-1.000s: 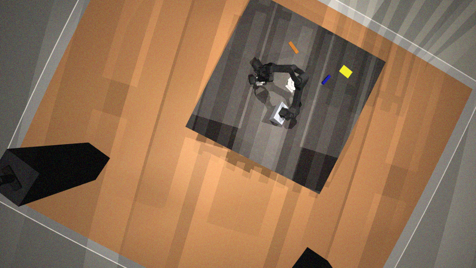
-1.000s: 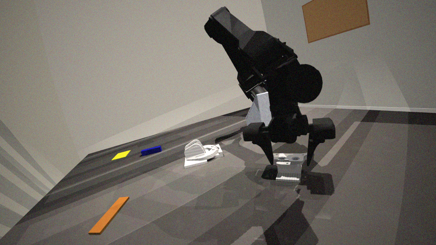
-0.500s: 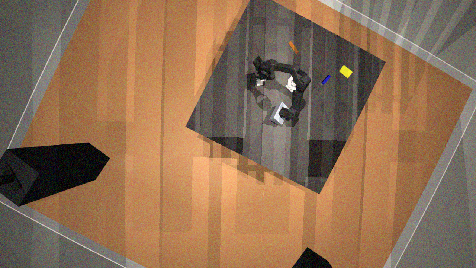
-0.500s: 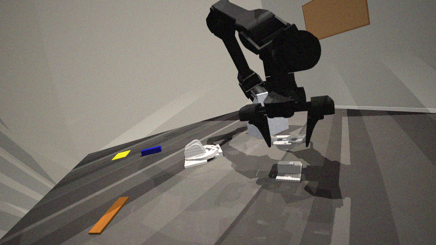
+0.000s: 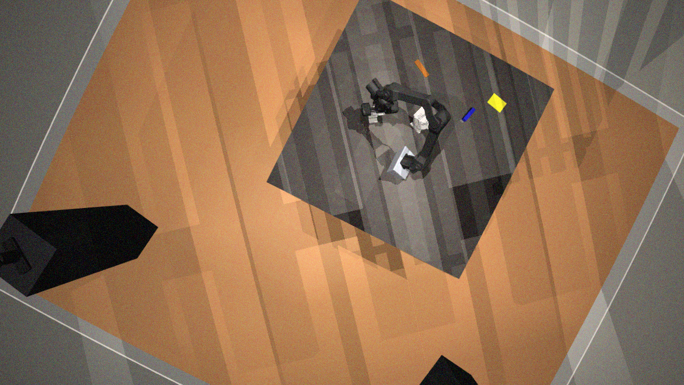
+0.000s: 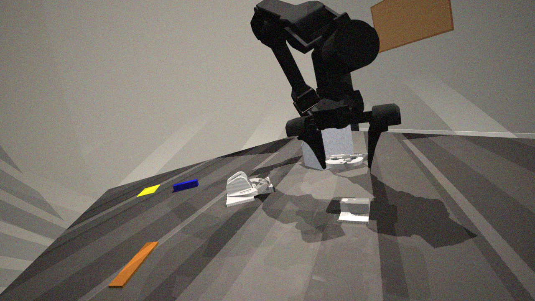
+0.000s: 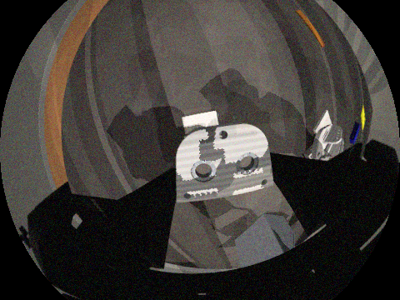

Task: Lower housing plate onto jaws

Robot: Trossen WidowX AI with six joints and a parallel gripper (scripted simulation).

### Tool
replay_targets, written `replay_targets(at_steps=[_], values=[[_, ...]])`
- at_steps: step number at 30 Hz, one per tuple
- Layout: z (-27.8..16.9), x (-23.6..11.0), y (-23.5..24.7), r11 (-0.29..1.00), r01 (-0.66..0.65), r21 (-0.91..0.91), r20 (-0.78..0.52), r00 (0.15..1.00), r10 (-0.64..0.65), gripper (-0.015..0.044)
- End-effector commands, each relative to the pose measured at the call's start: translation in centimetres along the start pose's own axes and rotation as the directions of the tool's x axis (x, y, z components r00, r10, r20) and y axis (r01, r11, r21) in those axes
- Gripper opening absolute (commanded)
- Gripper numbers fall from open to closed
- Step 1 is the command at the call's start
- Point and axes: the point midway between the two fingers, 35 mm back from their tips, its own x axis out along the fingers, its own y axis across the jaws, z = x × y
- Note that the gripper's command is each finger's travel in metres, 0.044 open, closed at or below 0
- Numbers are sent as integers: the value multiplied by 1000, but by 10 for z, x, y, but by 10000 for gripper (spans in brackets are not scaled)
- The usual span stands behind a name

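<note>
The white housing plate (image 6: 344, 161) (image 7: 246, 143), with two large round holes, hangs between the fingertips of my gripper (image 6: 347, 167) (image 7: 221, 165). My gripper is shut on the plate's two side edges. The plate looks about level, raised above the table. The white gripper assembly (image 5: 420, 119) (image 6: 240, 191) (image 7: 329, 142) lies away to one side, at the right in the wrist view. It has a base and an upright curved part. The jaws and stubs are too small to tell apart clearly.
A white stand (image 6: 353, 217) (image 7: 201, 119) is on the table near the held plate. An orange strip (image 5: 421, 68) (image 6: 133, 264) (image 7: 311, 28), a blue bar (image 5: 468, 114) (image 6: 185, 185) (image 7: 355, 132) and a yellow square (image 5: 497, 102) (image 6: 149, 190) lie farther out. A silver block (image 5: 401, 161) (image 6: 337, 141) is by the arm's base.
</note>
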Motion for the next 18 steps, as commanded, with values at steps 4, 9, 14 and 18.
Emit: replay_targets(at_steps=[4, 9, 14, 18], values=[[3, -6, -22, 998, -6, 70, 8, 1000, 5, 351], [4, -9, -39, 993, -11, 120, 12, 1000, 10, 351], [3, -12, -56, 985, -16, 170, 15, 1000, 14, 351], [2, -13, -69, 977, -19, 210, 18, 1000, 16, 351]])
